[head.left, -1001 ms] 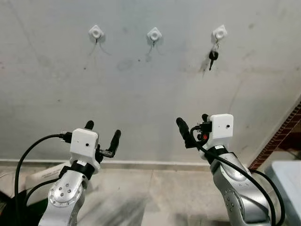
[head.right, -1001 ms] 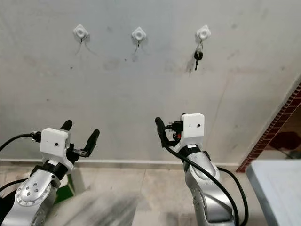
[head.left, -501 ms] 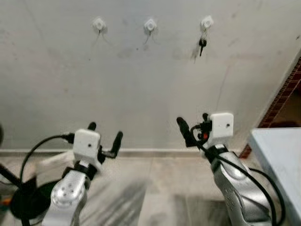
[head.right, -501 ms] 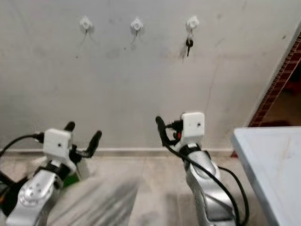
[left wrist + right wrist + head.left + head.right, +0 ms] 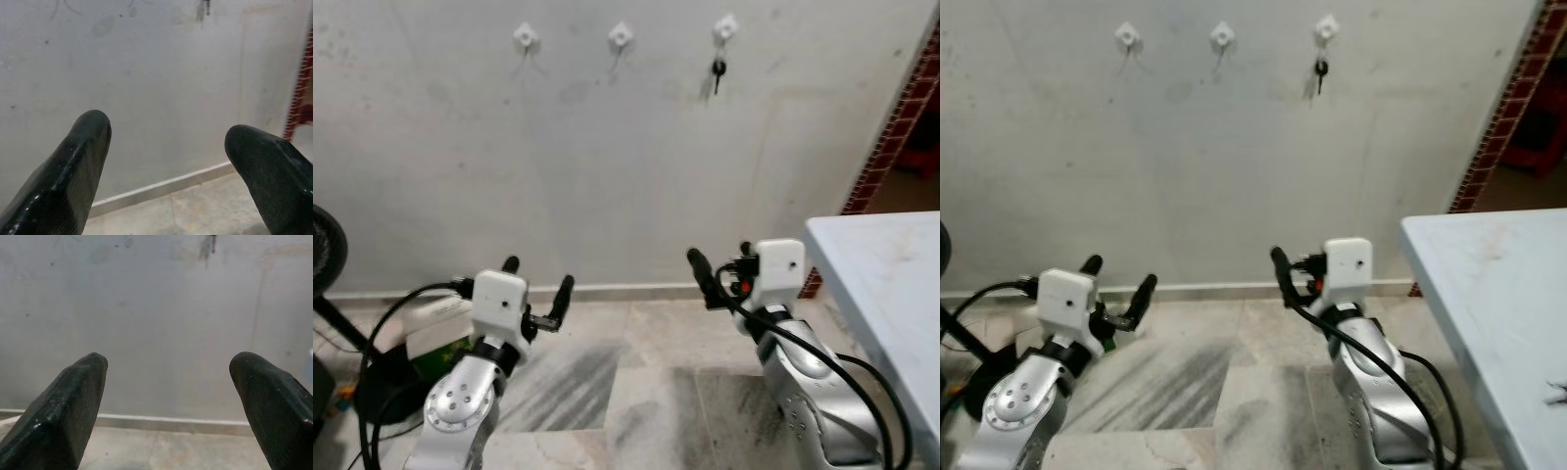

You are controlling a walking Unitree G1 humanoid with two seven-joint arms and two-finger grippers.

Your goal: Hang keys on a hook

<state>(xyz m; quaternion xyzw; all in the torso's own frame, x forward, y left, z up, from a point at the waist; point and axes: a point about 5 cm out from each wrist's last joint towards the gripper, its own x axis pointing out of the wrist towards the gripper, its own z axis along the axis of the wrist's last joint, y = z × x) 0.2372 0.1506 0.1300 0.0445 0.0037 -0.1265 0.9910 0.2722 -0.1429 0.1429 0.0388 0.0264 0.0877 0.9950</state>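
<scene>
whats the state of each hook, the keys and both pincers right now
left hook: bare
middle hook: bare
right hook: holds the keys
keys: hanging against the wall
left pincer: open, holding nothing
right pincer: open, holding nothing
</scene>
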